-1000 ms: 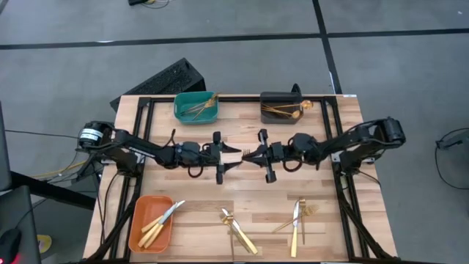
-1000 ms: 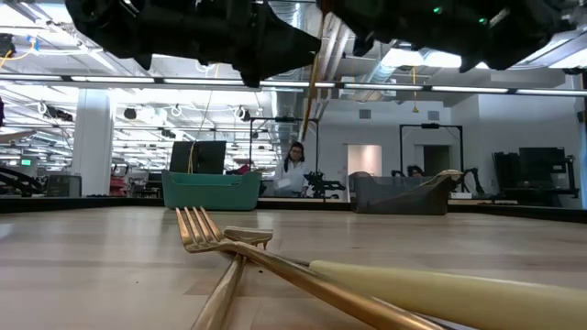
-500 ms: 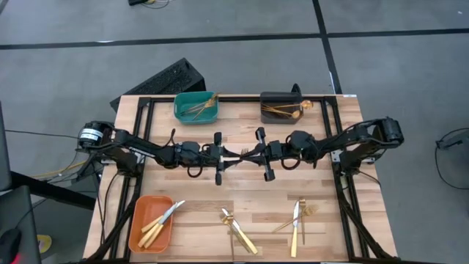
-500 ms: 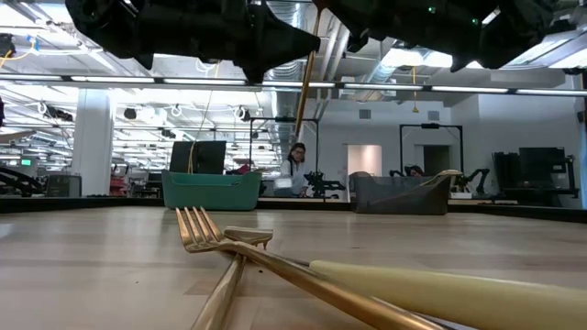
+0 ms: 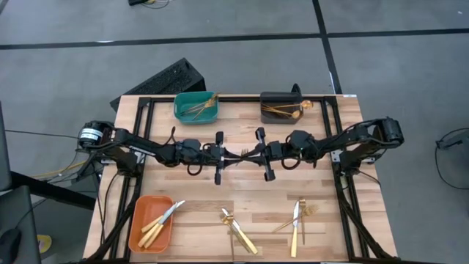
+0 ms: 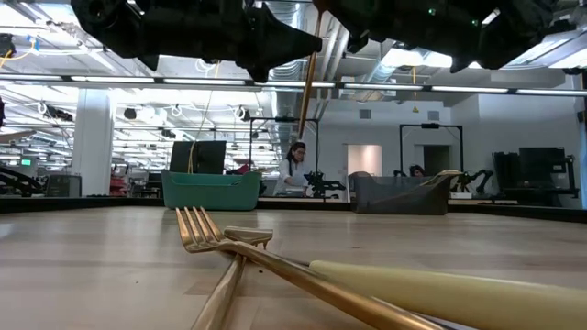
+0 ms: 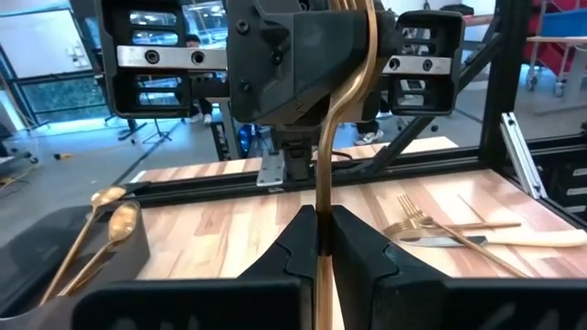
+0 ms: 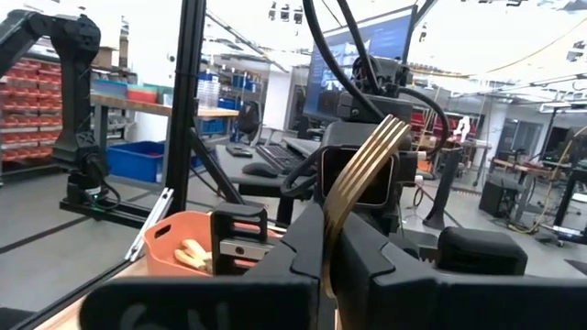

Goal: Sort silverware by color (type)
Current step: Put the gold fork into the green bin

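Note:
A gold fork (image 5: 245, 153) from the silverware stands nearly upright above the middle of the table. Its tines (image 8: 383, 145) are up and its handle end (image 6: 301, 110) hangs free below. My left gripper (image 5: 238, 155) comes from the table's left and my right gripper (image 5: 253, 155) from its right. They meet tip to tip, and both are shut on this fork. More silverware lies on the near part of the table, as two loose groups of three. My left gripper pinches the fork's handle (image 7: 323, 197) between its two fingers, on the flat faces below the neck. Its fingers come level from the table's left and lie across the fork. The fork is clear of the table. My right gripper pinches the same fork's handle (image 8: 332, 215) below the tines, between its two fingers. Its fingers come from the table's right, tipped slightly upward, and lie across the fork. The tines rise above the fingers.
A teal bin (image 5: 196, 107) holding forks and a dark grey bin (image 5: 282, 108) holding spoons stand at the far edge. An orange bin (image 5: 152, 224) holding knives stands near left. A black frame (image 5: 146, 117) rims the table. A person (image 6: 295, 170) sits in the room beyond.
My left gripper, wide open a second ago with its fingers on either side of the fork, has shut on the fork's handle. My right gripper has kept its hold. The fork has stayed upright between them.

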{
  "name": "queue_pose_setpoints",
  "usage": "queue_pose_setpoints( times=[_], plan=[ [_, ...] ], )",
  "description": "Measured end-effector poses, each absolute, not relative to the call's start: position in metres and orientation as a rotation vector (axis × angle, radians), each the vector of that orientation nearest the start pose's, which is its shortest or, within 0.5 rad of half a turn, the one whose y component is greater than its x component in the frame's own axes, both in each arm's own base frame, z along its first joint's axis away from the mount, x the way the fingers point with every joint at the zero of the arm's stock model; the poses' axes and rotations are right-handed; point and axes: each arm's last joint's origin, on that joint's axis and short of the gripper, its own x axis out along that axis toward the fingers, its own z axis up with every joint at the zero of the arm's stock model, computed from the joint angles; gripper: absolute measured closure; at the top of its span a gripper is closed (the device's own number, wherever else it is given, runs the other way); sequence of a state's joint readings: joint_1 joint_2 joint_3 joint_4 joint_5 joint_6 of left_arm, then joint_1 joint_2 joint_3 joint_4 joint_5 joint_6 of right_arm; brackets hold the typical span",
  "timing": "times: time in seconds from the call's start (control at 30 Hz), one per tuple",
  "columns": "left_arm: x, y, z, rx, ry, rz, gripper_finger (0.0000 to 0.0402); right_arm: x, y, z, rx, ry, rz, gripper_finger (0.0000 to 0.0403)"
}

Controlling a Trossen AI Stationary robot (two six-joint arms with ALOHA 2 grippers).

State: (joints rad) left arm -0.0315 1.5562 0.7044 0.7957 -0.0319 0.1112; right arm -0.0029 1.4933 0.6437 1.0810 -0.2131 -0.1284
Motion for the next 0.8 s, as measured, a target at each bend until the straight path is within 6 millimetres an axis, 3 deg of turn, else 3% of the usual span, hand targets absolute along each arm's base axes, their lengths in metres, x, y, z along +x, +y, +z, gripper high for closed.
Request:
queue_pose_setpoints(
  times=[0.8],
  plan=[
    [0.316, -0.014, 0.211, 0.095, 0.171, 0.091, 0.0401, 0.301, -0.005, 0.24, -0.107, -0.193, 0.14, 0.0345]
  ],
)
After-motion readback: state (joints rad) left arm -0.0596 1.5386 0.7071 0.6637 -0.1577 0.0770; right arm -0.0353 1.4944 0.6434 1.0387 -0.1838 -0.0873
